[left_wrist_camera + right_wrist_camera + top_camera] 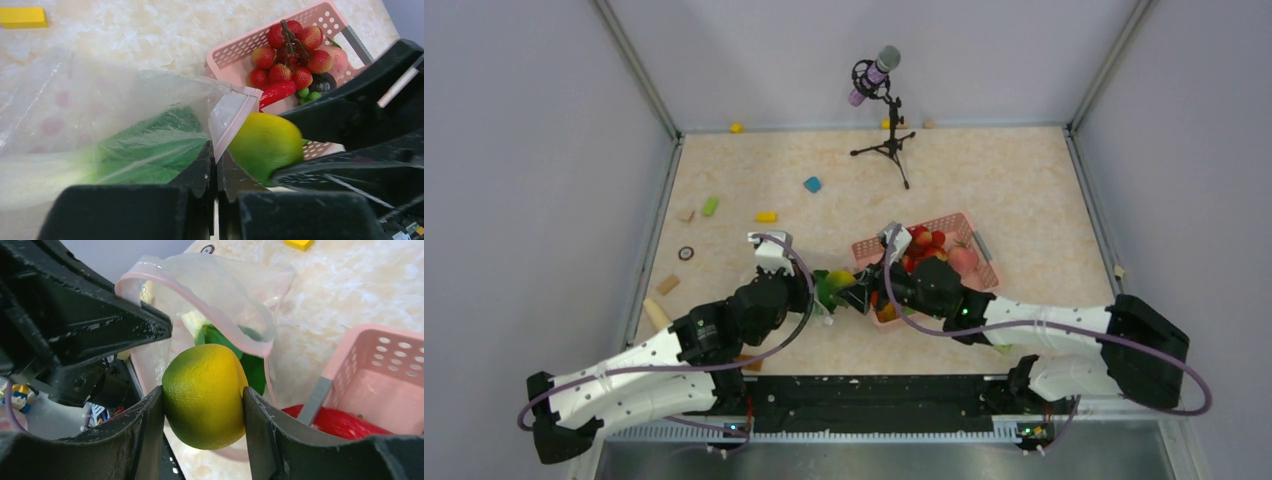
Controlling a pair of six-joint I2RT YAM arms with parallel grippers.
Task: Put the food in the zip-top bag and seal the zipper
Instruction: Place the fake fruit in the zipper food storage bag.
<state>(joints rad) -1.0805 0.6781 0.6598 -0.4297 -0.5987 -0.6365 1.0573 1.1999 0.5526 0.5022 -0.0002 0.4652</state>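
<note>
The zip-top bag lies clear and crinkly on the table, with green-white bok choy inside. My left gripper is shut on the bag's mouth edge, pinching its pinkish zipper strip. My right gripper is shut on a yellow-green fruit, held right at the open mouth of the bag. In the top view both grippers meet at that fruit. More food stays in the pink basket: red berries, a red chilli and a pink fruit.
A microphone on a tripod stands at the back of the table. Small blocks lie scattered to the left: yellow, blue, green. Grey enclosure walls border the table on three sides.
</note>
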